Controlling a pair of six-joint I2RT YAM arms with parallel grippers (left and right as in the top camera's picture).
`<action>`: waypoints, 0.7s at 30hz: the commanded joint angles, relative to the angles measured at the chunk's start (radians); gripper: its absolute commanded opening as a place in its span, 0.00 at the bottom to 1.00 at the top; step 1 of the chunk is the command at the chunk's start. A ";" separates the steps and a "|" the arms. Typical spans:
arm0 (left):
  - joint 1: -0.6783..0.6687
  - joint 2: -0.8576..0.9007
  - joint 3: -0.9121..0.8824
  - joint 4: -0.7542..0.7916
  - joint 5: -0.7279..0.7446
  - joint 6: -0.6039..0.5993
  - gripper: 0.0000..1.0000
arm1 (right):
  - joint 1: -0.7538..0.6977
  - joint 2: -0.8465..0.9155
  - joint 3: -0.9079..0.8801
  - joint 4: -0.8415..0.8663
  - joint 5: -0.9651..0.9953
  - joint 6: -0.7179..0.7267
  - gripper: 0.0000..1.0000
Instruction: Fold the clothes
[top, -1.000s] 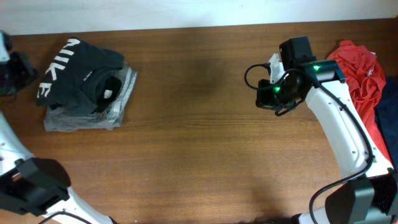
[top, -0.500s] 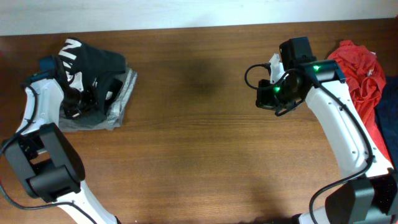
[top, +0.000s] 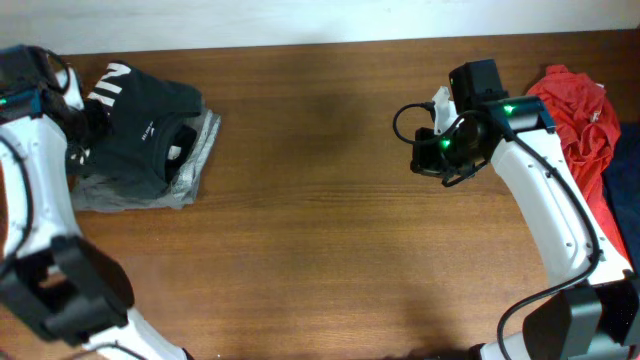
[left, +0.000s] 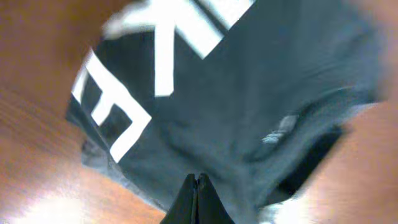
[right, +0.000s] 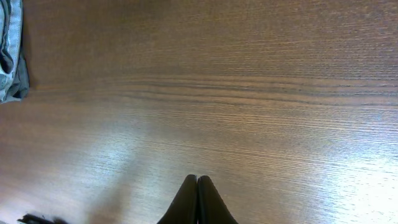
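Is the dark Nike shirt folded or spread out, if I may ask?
Folded: the shirt sits as a compact bundle atop a grey garment.

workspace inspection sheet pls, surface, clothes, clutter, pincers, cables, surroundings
surface: wooden table, grain visible
job's things: black tee folded on a grey garment, left end; red garment and blue cloth heaped at right edge
clutter: nothing seen
pincers: left pincer shut, over the tee; right pincer shut, over bare wood
cables: black cable looped at right wrist
surroundings: white wall past far edge
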 joint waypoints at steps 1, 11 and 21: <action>0.022 0.127 -0.013 -0.024 -0.042 -0.018 0.01 | 0.000 -0.017 0.005 -0.005 -0.013 0.008 0.04; 0.013 0.089 0.130 -0.160 0.077 -0.027 0.37 | 0.000 -0.049 0.032 0.000 -0.012 -0.036 0.04; -0.057 -0.230 0.621 -0.540 0.385 0.386 0.67 | 0.000 -0.344 0.272 -0.002 -0.069 -0.158 0.04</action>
